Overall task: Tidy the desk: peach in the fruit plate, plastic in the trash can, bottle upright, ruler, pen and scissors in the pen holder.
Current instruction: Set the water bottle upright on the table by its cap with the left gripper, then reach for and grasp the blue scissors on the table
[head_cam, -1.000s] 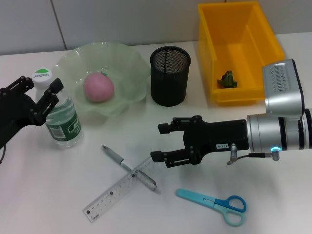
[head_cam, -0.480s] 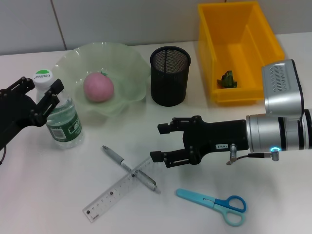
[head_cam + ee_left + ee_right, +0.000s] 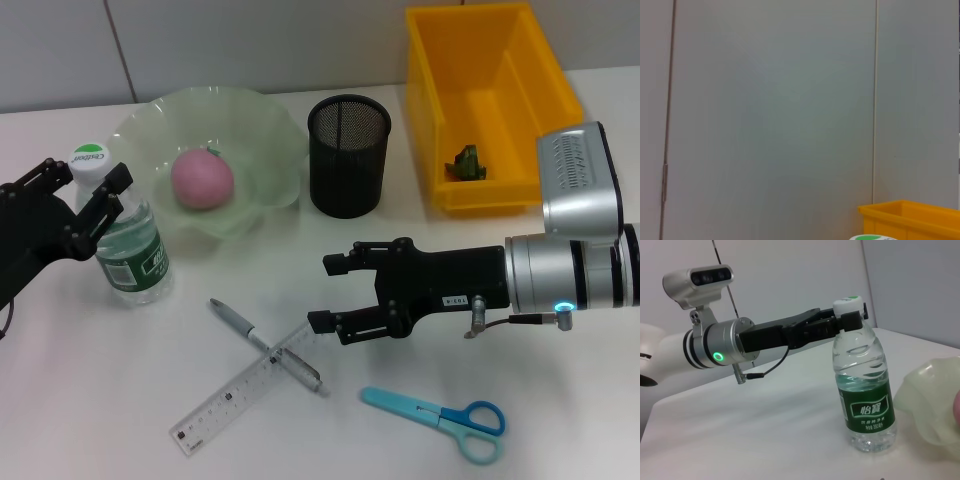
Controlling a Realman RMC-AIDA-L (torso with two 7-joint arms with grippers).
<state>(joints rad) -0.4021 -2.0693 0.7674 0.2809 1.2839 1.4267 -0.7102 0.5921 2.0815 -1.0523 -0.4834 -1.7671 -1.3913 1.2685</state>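
Observation:
The clear water bottle [image 3: 128, 245] stands upright at the left, also seen in the right wrist view as the bottle [image 3: 865, 390]. My left gripper [image 3: 85, 175] is partly closed, its fingers gripping the bottle's neck below the white cap [image 3: 88, 156]. The pink peach [image 3: 202, 180] lies in the pale green fruit plate [image 3: 262, 120]. My right gripper [image 3: 328, 293] hangs open just right of the crossed pen [image 3: 262, 345] and ruler [image 3: 238, 392]. Blue scissors [image 3: 435, 418] lie near the front edge. Green plastic [image 3: 466, 163] sits in the yellow trash can [image 3: 545, 95]. The black mesh pen holder [image 3: 348, 160] stands between plate and can.
The left wrist view shows mostly grey wall, with the trash can's rim [image 3: 910, 220] and the bottle cap [image 3: 872, 237] at its lower edge. The plate's edge [image 3: 927, 405] lies close beside the bottle. Bare white table [image 3: 80, 400] lies at the front left.

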